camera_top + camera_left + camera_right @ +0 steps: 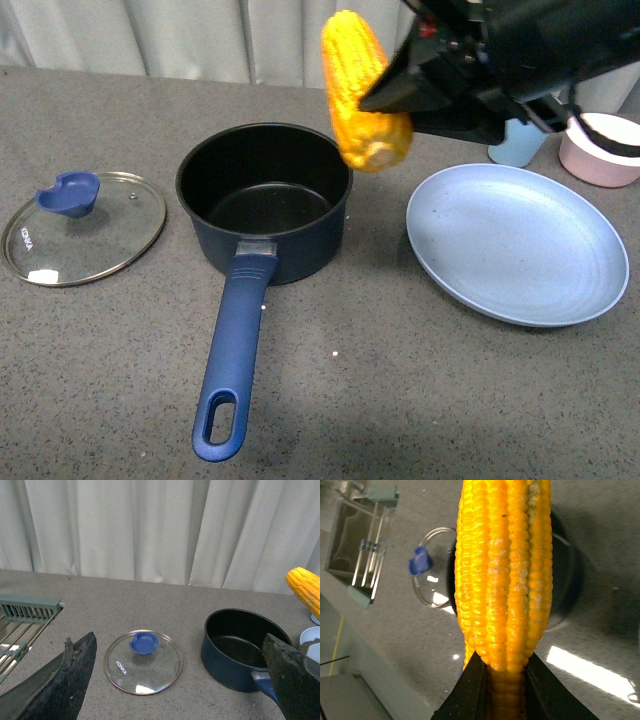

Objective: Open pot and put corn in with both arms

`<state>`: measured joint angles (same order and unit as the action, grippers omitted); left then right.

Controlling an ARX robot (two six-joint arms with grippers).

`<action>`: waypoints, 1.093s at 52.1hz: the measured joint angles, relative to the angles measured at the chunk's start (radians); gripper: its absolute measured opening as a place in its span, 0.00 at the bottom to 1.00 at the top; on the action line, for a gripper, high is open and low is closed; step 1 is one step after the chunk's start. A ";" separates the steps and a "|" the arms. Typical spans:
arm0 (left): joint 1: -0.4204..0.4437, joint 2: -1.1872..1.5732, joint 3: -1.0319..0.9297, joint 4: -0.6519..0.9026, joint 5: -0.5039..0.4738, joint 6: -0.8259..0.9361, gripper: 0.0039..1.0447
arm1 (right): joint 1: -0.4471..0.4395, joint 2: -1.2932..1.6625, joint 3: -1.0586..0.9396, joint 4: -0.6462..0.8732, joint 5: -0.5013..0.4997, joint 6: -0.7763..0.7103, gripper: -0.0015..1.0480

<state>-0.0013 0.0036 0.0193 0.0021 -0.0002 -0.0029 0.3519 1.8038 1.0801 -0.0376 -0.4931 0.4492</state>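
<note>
Corn (362, 95) is up in the air, clamped near its blunt end by the right end effector (392, 95), jaws pressed tight on both sides of the cob. It's a fat yellow-orange cob, neat rows of glossy kernels, a few paler patches along the middle, and its tapered tip points up and away from the fingers (470, 690). The part of the cob between those black wedge-shaped fingers is hidden.

Just below that end effector and a little to its left sits the pot (310, 250), uncovered: a round dark navy saucepan with a matte black inside. Its long blue handle (232, 360) runs back toward the robot and ends in an oval hole.

Further left of the right end effector, past the pot, the glass lid (85, 228) lies flat on the surface (400, 400), metal rim around it, blue knob (70, 193) on top. Below and to the right of the end effector is a pale blue plate (520, 245), shallow and smooth. A pink bowl (600, 150) and a light blue cup (518, 145) sit behind it, both partly covered by the arm.

The left end effector (182, 690) has its worn black fingers spread wide with nothing gripped; the lid and pot lie ahead of it. The surface is grey and speckled, pleated white curtains (150, 530) behind.
</note>
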 joint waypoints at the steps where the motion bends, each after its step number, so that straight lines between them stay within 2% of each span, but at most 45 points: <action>1: 0.000 0.000 0.000 0.000 0.000 0.000 0.94 | 0.012 0.006 0.009 0.002 -0.005 0.008 0.13; 11: 0.000 0.000 0.000 0.000 0.000 0.000 0.94 | 0.080 0.108 0.109 0.003 -0.035 0.068 0.12; 37: 0.000 0.000 0.000 0.000 0.000 0.000 0.94 | 0.090 0.265 0.249 -0.048 -0.050 0.135 0.12; 39: 0.000 0.000 0.000 0.000 0.000 0.000 0.94 | 0.093 0.267 0.249 -0.051 -0.056 0.135 0.18; 41: 0.000 0.000 0.000 0.000 0.000 0.000 0.94 | 0.096 0.271 0.250 -0.051 -0.066 0.135 0.30; 47: 0.000 0.000 0.000 0.000 0.000 0.000 0.94 | 0.096 0.278 0.252 -0.053 -0.066 0.138 0.56; 54: 0.000 0.000 0.000 0.000 0.000 0.000 0.94 | 0.095 0.277 0.252 -0.043 -0.065 0.138 0.75; 57: 0.000 0.000 0.000 0.000 0.000 0.000 0.94 | 0.092 0.269 0.242 -0.026 -0.053 0.134 0.89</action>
<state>-0.0013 0.0036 0.0193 0.0021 -0.0002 -0.0029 0.4438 2.0724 1.3220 -0.0631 -0.5461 0.5835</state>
